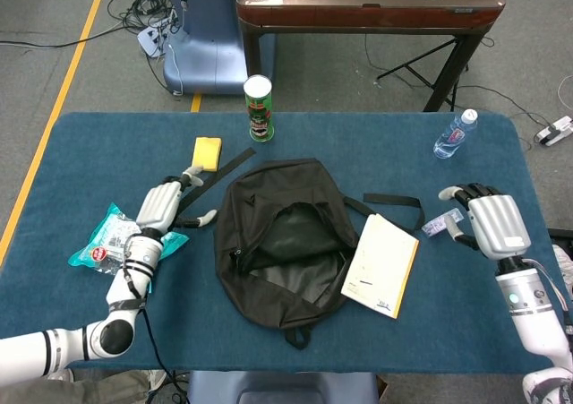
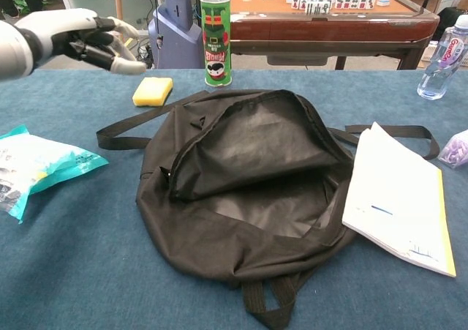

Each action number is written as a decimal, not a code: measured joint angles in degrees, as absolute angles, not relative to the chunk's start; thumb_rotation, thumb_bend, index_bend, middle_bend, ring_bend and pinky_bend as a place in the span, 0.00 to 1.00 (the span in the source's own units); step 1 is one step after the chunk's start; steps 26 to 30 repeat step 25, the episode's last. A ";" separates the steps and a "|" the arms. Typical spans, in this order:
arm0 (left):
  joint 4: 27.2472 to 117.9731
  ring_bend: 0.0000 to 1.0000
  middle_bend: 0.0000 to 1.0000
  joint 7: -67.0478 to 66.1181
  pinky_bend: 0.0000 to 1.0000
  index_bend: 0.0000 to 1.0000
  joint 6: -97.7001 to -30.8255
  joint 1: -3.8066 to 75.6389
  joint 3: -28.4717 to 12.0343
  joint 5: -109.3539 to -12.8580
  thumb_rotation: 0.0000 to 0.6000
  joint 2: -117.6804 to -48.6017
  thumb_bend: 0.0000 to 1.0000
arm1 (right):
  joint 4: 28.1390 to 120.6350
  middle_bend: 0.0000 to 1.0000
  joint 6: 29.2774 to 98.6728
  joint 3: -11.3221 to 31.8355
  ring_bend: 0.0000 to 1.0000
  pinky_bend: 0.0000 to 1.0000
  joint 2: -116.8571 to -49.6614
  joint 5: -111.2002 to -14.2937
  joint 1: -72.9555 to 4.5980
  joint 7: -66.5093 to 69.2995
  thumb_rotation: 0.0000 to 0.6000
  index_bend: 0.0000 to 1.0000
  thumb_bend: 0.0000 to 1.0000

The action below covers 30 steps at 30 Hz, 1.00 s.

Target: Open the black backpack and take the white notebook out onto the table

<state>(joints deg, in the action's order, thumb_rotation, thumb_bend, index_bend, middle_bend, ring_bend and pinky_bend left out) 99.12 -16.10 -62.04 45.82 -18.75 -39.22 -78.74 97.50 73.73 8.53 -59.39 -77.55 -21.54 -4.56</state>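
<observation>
Tabletop count: seven things, one of each

One black backpack (image 1: 285, 236), white notebook (image 1: 380, 265), green can (image 1: 259, 107), yellow sponge (image 1: 207, 152), water bottle (image 1: 454, 134), teal snack bag (image 1: 121, 241), small purple packet (image 1: 439, 224).

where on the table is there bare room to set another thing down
Bare cloth runs along the front edge of the table, below the backpack and notebook. Another patch lies at the back right, between the can and the bottle. It is clear of the sponge and snack bag.
</observation>
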 measured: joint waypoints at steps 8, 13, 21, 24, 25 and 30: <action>100.39 0.23 0.27 -11.50 0.10 0.24 -67.82 37.59 -13.48 -51.01 1.00 -73.64 0.27 | 95.81 0.52 78.69 4.13 0.45 0.49 -56.61 -84.11 -15.99 2.08 1.00 0.52 0.45; 100.35 0.23 0.27 -8.51 0.10 0.25 -73.45 31.20 -9.31 -58.77 1.00 -70.71 0.27 | 92.08 0.54 82.84 2.11 0.47 0.51 -56.75 -87.50 -12.62 4.36 1.00 0.54 0.45; 102.01 0.23 0.27 -6.00 0.10 0.26 -81.90 21.94 -3.49 -67.30 1.00 -66.84 0.27 | 89.17 0.55 85.62 -0.74 0.48 0.51 -58.09 -90.08 -8.52 9.46 1.00 0.57 0.45; 103.31 0.23 0.27 -5.48 0.10 0.26 -84.11 18.75 -1.62 -68.98 1.00 -65.50 0.27 | 88.45 0.55 86.57 -1.28 0.48 0.51 -58.69 -90.91 -7.51 9.85 1.00 0.57 0.45; 103.64 0.23 0.27 -5.36 0.10 0.26 -84.73 17.85 -1.22 -69.47 1.00 -65.22 0.27 | 88.38 0.55 86.92 -1.36 0.48 0.51 -58.87 -91.09 -7.22 9.93 1.00 0.57 0.45; 103.64 0.23 0.27 -5.36 0.10 0.26 -84.73 17.85 -1.22 -69.47 1.00 -65.22 0.27 | 88.38 0.55 86.92 -1.36 0.48 0.51 -58.87 -91.09 -7.22 9.93 1.00 0.57 0.45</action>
